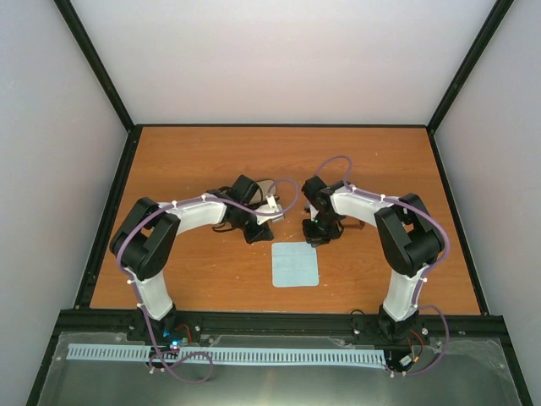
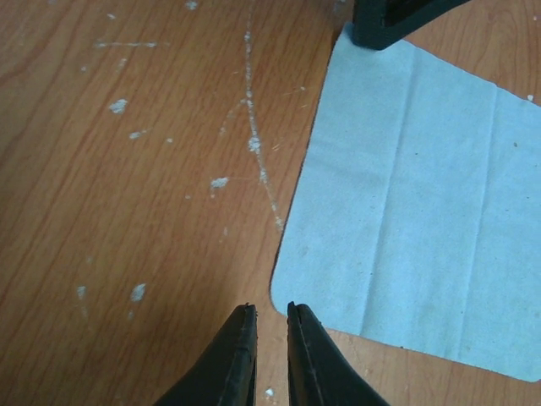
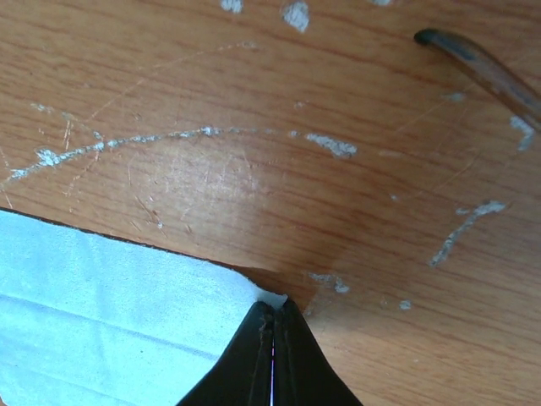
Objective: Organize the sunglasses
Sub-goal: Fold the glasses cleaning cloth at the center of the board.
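Dark brown and thin, a curved temple tip of the sunglasses (image 3: 478, 66) lies flat on the wooden table (image 3: 211, 144), at the top right corner of the right wrist view. Only that end shows; the lenses fall outside the picture. From above I can pick the sunglasses out only in part, because the two wrists cover the middle of the table. The tip lies apart from the pale blue cloth (image 3: 101, 330), with bare scuffed wood between them.

The right gripper (image 3: 272, 306) has its fingers pressed together on the far right corner of the cloth, and a sliver of fabric shows right at the fingertips. That corner is raised a little, with a dark shadow under the edge beside it. The rest of the cloth lies flat, creased along fold lines, on the table between the two arms.

The left gripper (image 2: 270, 311) points down over bare wood, just beside the cloth's far left corner. Its fingers stand a narrow slit apart with nothing between them. As far as the left wrist view shows, they do not touch the cloth. White flecks and scratches mark the table around both grippers.
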You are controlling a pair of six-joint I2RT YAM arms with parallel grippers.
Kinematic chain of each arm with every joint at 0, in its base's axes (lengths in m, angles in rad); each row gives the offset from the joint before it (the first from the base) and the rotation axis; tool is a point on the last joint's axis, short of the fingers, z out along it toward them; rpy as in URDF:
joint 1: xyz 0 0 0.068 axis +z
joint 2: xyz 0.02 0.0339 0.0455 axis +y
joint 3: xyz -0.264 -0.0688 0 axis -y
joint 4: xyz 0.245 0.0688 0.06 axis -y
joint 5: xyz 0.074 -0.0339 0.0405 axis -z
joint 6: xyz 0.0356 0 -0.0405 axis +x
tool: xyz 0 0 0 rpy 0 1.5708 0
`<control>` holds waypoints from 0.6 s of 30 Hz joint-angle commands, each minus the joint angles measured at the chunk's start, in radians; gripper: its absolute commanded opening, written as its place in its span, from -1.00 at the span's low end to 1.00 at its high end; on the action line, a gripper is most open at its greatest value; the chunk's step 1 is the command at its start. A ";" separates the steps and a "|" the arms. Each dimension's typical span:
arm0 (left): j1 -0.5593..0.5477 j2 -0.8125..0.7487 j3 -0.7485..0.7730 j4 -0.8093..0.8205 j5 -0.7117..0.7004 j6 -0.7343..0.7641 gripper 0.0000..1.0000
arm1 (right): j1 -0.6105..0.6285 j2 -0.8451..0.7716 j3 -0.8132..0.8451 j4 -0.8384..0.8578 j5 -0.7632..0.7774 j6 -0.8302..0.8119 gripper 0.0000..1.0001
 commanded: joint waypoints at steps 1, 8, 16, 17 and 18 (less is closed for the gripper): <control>-0.040 0.022 0.030 0.003 0.022 -0.009 -0.71 | 0.012 -0.006 -0.020 0.015 0.024 0.022 -0.94; -0.078 0.069 0.054 -0.040 0.029 0.005 -0.71 | 0.012 -0.014 -0.032 0.017 0.030 0.028 -0.95; -0.080 0.071 0.032 -0.035 -0.009 -0.005 -0.71 | 0.012 -0.020 -0.047 0.027 0.029 0.032 -0.95; -0.080 0.074 0.033 -0.035 -0.011 -0.006 -0.71 | 0.012 -0.020 -0.046 0.029 0.026 0.032 -0.94; -0.082 0.079 0.034 -0.034 -0.013 -0.008 -0.71 | 0.012 -0.018 -0.046 0.028 0.026 0.031 -0.94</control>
